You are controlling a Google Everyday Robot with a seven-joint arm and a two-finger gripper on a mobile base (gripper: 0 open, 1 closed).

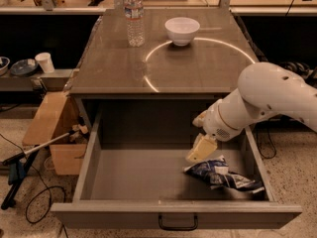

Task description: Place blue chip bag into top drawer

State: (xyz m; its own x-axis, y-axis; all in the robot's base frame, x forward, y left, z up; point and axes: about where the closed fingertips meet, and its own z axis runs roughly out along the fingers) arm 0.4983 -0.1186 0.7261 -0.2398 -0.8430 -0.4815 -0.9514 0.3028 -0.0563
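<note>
**Figure: the blue chip bag (223,175) lies inside the open top drawer (124,175), with the gripper (199,149) poised just above it.**

We see the drawer pulled fully out beneath the table (114,68), its black handle (178,225) at 6 o'clock on the front panel. The bag rests flat and crumpled on the grey floor, at about 4 o'clock within the drawer and close to the right wall. The white arm (267,95) enters from 3 o'clock and bends down into the drawer, so the gripper sits at 10 o'clock from the bag, over its left end. It is spread wide open, but we cannot tell whether it touches the foil. On the tabletop, a water bottle (134,16) stands at 11 o'clock and a white bowl (182,30) at 12 o'clock, well apart. A cardboard box (49,128) sits on the ground at 9 o'clock from the drawer.
</note>
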